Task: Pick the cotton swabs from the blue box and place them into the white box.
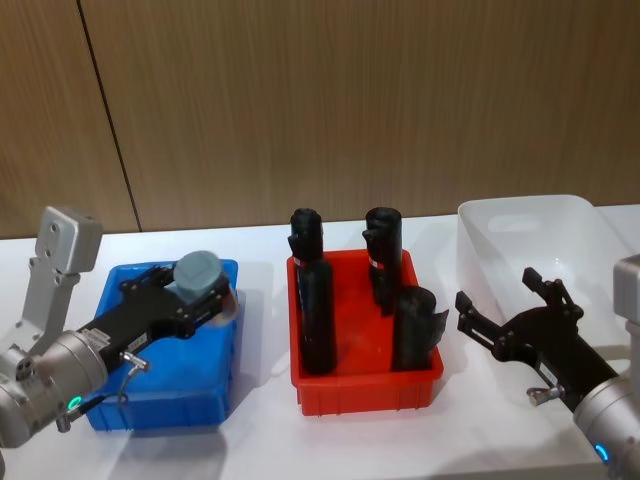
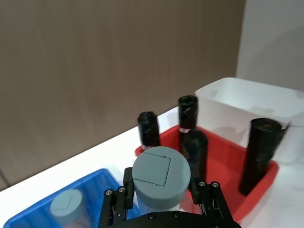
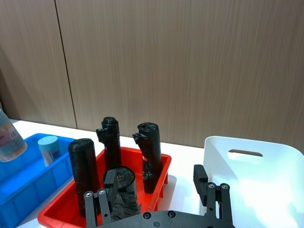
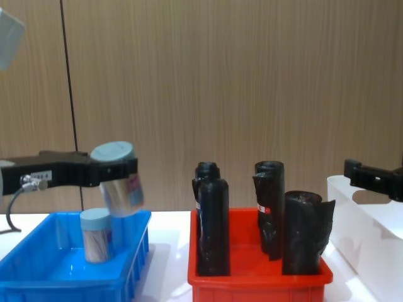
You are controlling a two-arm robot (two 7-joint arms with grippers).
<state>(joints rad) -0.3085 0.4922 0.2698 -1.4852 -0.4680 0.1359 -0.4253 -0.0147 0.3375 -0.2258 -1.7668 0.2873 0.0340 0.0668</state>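
1. Hanging clear above the blue box [image 4: 63,286], a jar of cotton swabs [image 4: 119,179] leans slightly off upright. Its pale grey-blue lid is on top and the clear body is below.
2. Clamping that jar is the left gripper [image 1: 200,290]. Its black fingers press in on either side just under the lid, which the left wrist view shows from above [image 2: 160,178].
3. A second jar [image 4: 97,236] stands upright on the floor of the blue box. It sits below the held jar and a little to the robot's left of it, and the two do not touch.
4. The blue box sits on the white table [image 1: 260,440] at the robot's left, with the left arm reaching in over its near side.
5. Just beside it, in the middle of the table, is a red bin [image 1: 365,390] holding four black rolls [image 1: 318,320], all upright.
6. The white box [image 1: 520,215] stands at the robot's right, beyond the red bin. It is taller than the other two, and the right wrist view shows its oval handle cut-out.
7. The right gripper [image 1: 500,290] hovers low near the white box's near left corner, between it and the red bin. Its fingers are spread wide with nothing between them.
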